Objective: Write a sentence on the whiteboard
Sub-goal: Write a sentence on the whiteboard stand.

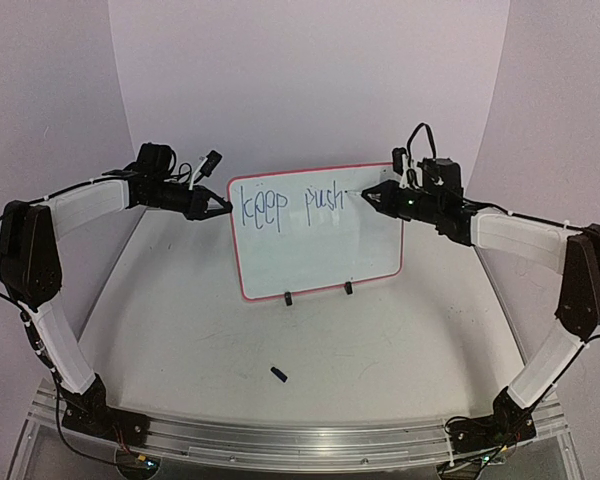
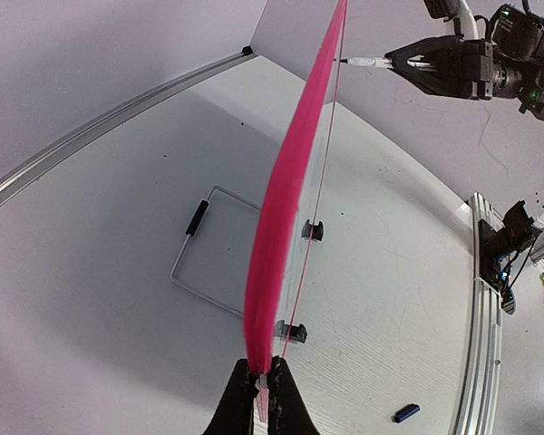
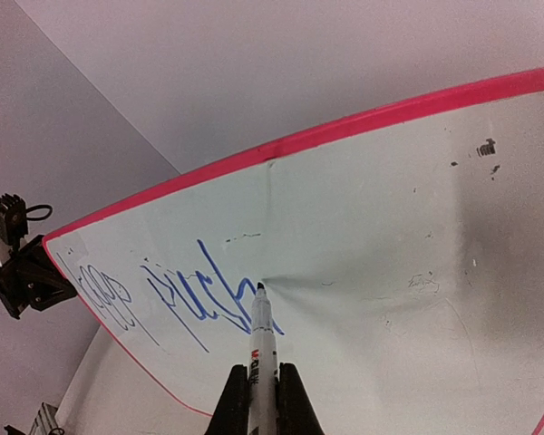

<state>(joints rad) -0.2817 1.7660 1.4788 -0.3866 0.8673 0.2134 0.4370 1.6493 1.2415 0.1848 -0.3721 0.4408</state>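
The whiteboard [image 1: 330, 250] stands upright at mid-table on two black clip feet [image 1: 288, 297]. Blue lettering [image 1: 290, 205] along its top reads "keep push". My left gripper [image 1: 225, 208] is shut on the board's left edge; the left wrist view shows the jaws [image 2: 264, 385] pinching the pink rim [image 2: 286, 181]. My right gripper [image 1: 365, 195] is shut on a white marker [image 3: 261, 344]. The marker's tip touches the board just right of the "h" in the lettering [image 3: 199, 294]. The whiteboard [image 3: 390, 227] fills the right wrist view.
A small dark blue marker cap [image 1: 278, 373] lies on the table in front of the board and also shows in the left wrist view [image 2: 405, 412]. A bent wire stand [image 2: 204, 245] lies behind the board. White walls enclose the table.
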